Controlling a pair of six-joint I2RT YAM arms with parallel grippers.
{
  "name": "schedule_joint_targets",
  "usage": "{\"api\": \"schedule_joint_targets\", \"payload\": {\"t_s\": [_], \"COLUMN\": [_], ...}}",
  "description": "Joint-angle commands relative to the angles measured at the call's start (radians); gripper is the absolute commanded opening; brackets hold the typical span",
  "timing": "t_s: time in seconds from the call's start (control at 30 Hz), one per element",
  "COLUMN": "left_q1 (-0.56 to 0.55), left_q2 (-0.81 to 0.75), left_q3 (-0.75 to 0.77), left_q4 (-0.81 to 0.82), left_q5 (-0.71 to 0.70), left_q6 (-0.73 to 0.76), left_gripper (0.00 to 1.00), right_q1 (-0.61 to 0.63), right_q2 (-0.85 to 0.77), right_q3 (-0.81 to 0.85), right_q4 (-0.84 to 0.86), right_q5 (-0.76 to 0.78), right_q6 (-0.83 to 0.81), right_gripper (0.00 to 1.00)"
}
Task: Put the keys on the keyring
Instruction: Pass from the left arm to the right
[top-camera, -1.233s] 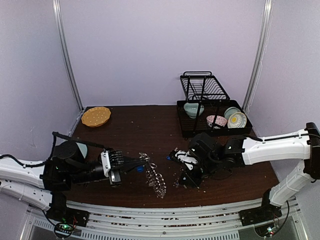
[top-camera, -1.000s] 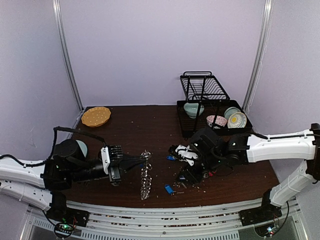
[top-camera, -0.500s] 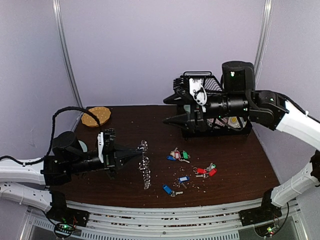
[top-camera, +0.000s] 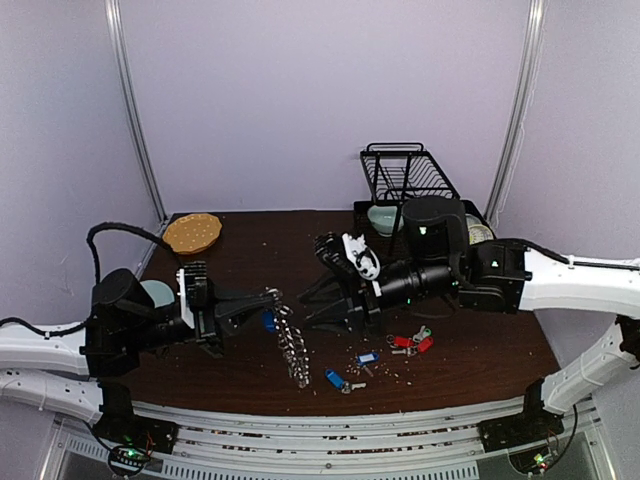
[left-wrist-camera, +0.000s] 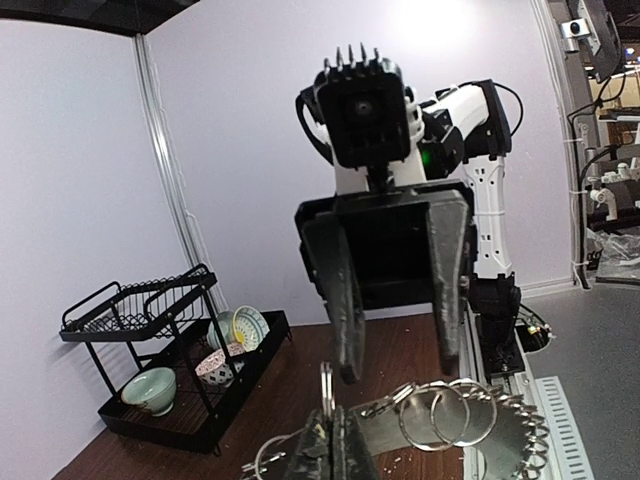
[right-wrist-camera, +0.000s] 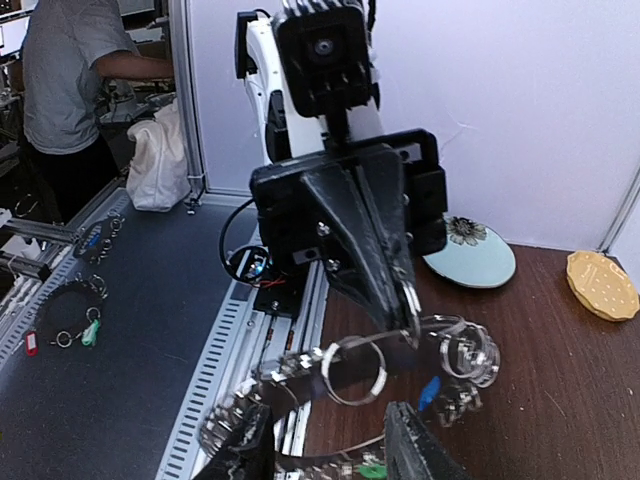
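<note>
Dark brown wooden table (top-camera: 280, 240) below: my left pincer (top-camera: 272, 298) is clamped on the chain-like loop of silver split rings (top-camera: 293, 350), lifted so it dangles free for threading. My right pincer (top-camera: 308, 300) gapes empty at its three o'clock. Silver keys with coloured plastic tags (top-camera: 337, 379) lie at five o'clock.

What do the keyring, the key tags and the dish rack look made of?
Keyring: bare metal by the look, silver, glinting loops.
Key tags: likely plastic, solid blue and red, matte.
Dish rack: thin wire, black coating, probably metal.
</note>
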Motion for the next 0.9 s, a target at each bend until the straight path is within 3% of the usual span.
{"api": "schedule_joint_targets", "payload": {"t_s": [0.0, 0.17, 0.4, 0.7, 0.87], "left_q1": [-0.004, -0.003, -0.004, -0.003, -0.003], "left_q2": [0.014, 0.034, 0.047, 0.06, 0.056], "left_q3": [0.025, 0.048, 0.067, 0.073, 0.073], "left_q4": [0.096, 0.058, 0.052, 0.051, 0.032], "left_q5": [0.037, 0.064, 0.074, 0.08, 0.049], "left_q6": [0.089, 0.173, 0.213, 0.221, 0.199], "left_gripper": [0.0, 0.0, 0.0, 0.0, 0.0], "right_q1": [0.036, 0.034, 0.022, -0.001, -0.005], "right_q2": [-0.022, 0.029, 0.067, 0.067, 0.057], "right_q3": [-0.01, 0.018, 0.044, 0.019, 0.028], "right_q4": [0.189, 0.183, 0.128, 0.139, 0.083], "right_q5": [0.087, 0.115, 0.107, 0.064, 0.082], "right_q6": [0.039, 0.001, -0.059, -0.089, -0.159], "right_gripper": [0.39, 0.32, 0.29, 0.0, 0.0]}}
